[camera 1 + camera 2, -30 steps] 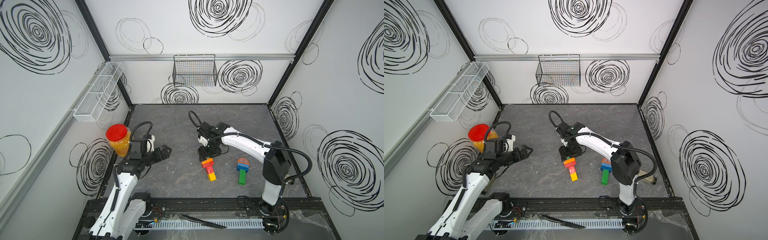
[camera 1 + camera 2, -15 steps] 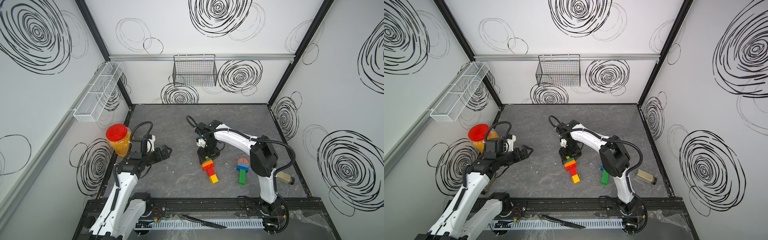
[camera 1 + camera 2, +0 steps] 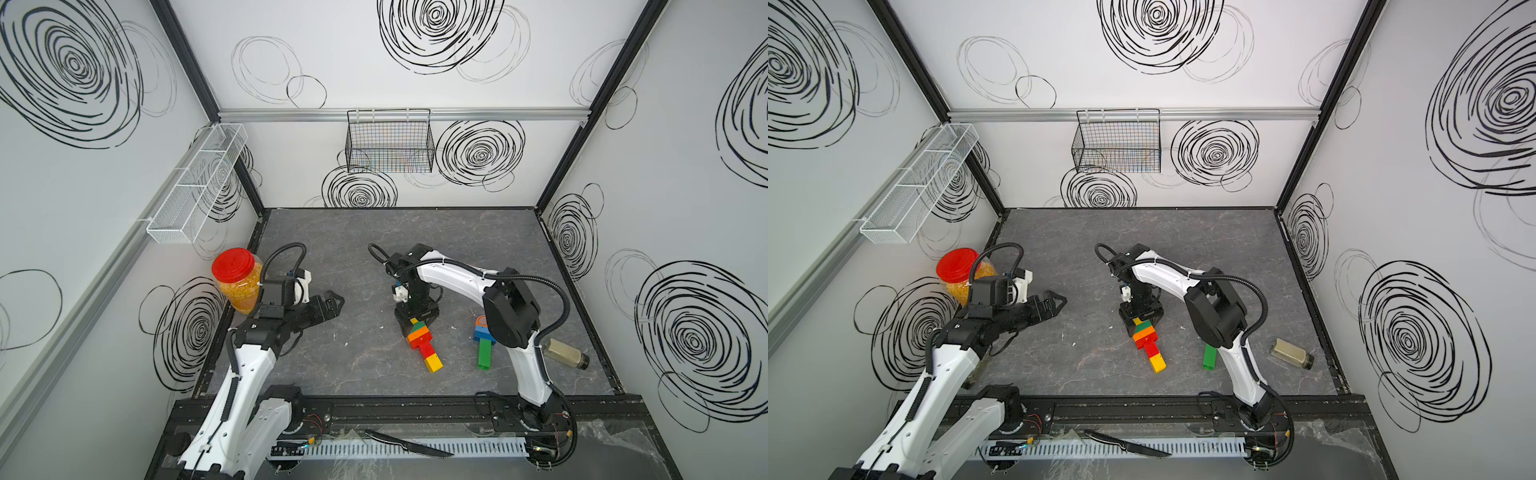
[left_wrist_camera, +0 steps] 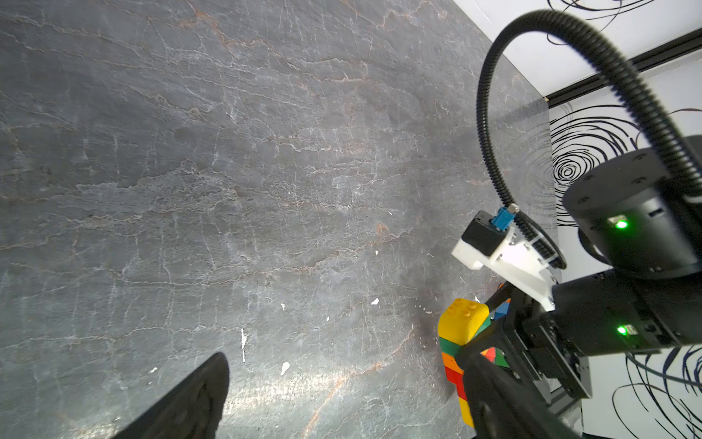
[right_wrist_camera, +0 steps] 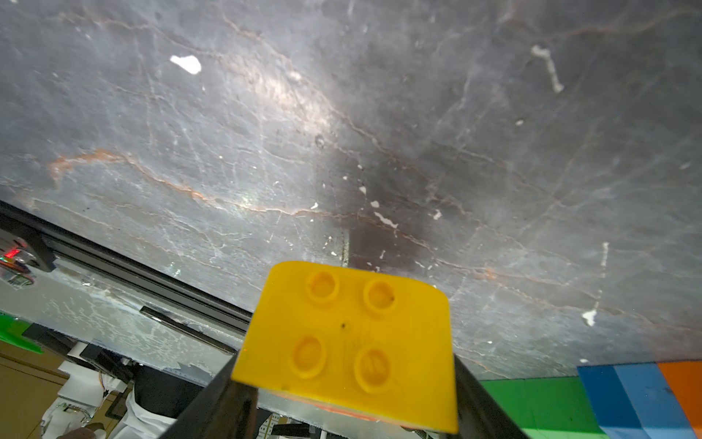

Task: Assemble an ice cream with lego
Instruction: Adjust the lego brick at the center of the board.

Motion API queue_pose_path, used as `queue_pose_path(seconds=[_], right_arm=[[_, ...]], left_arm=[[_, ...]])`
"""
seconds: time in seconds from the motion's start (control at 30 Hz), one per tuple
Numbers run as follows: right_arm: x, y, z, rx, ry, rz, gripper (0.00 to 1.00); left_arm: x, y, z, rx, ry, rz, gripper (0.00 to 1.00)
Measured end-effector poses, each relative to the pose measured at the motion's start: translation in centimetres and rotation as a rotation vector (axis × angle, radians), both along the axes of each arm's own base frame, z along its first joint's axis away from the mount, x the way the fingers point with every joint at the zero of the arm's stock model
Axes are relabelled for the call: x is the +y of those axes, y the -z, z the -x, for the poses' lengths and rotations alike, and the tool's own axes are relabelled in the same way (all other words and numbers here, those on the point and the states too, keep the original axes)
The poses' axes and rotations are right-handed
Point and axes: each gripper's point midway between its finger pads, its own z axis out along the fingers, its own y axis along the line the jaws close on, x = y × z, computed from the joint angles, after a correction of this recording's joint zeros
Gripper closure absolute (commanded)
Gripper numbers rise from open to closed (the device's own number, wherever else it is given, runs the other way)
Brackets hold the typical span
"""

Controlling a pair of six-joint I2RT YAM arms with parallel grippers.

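Lego stack (image 3: 422, 338) clamped by its yellow studded end (image 5: 349, 342) in right jaws, over tabletop (image 3: 353, 249). Left jaws wide apart, empty. Second lego (image 3: 483, 345) just beside right jaws, blue-orange top hidden behind elbow (image 3: 1214, 316) in a top view.

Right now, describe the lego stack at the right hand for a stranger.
On the grey tabletop, a long lego stack has its rounded yellow end in the right hand. Unlike the blue-and-green stack beside it, it shows red and yellow.
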Motion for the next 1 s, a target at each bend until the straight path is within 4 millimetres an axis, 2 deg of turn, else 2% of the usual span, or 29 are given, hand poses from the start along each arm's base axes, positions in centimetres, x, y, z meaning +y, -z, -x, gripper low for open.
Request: queue_pose_path(seconds=[0.4, 0.73, 0.8, 1.0], right_arm=[[-0.3, 0.9, 0.4, 0.025, -0.022, 0.026, 0.80], [-0.8, 2.0, 0.7, 0.040, -0.029, 0.057, 0.72], [-0.9, 2.2, 0.7, 0.040, -0.029, 0.059, 0.69], [-0.7, 2.4, 0.6, 0.024, -0.038, 0.056, 0.51]], left_arm=[[0.0, 0.0, 0.0, 0.000, 0.001, 0.001, 0.01], [0.0, 0.0, 0.0, 0.000, 0.001, 0.000, 0.01], [0.0, 0.0, 0.0, 0.000, 0.001, 0.000, 0.01], [0.0, 0.0, 0.0, 0.000, 0.001, 0.000, 0.01]])
